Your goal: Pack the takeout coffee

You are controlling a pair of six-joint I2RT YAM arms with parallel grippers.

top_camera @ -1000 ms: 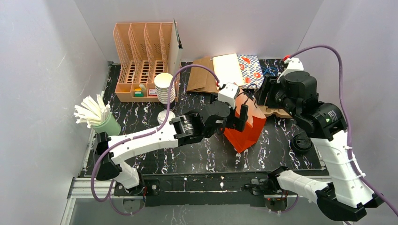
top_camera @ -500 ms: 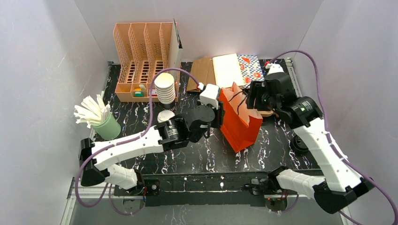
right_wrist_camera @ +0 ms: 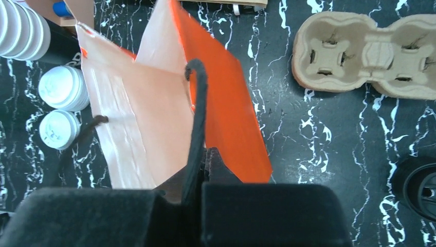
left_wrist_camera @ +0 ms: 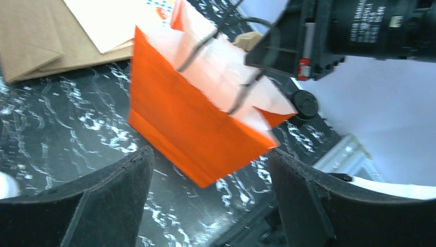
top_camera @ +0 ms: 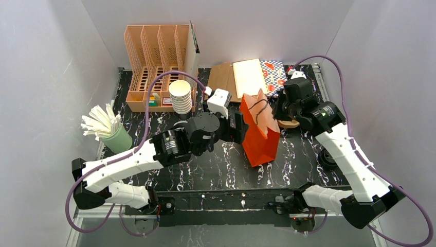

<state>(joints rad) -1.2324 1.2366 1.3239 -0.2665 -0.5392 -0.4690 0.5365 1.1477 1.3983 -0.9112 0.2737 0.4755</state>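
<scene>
On a black, white-veined bench (top_camera: 216,170), nearest the arm bases and off to the right, a small round black open-topped holder stands alone, well apart from everything else. At mid-bench an orange paper bag with black cord handles (top_camera: 262,139) stands upright with its mouth open. The right end effector (right_wrist_camera: 202,172) is closed on one of the bag's cord handles. The left end effector (top_camera: 240,128) is spread wide open and empty, just to the bag's left. Beside the bag's left wall sit two round white lids (right_wrist_camera: 59,87); which of them tops a coffee cup cannot be told. Just right of the bag lies a moulded brown pulp cup carrier (right_wrist_camera: 370,54), empty. Farther back are a stack of lidless white cups (top_camera: 180,96), a peach slotted organiser (top_camera: 154,51) and flat paper bags (top_camera: 226,82). Nothing shows inside the orange bag, so packing seems barely begun: the bag is being opened, and every coffee remains to be loaded.
</scene>
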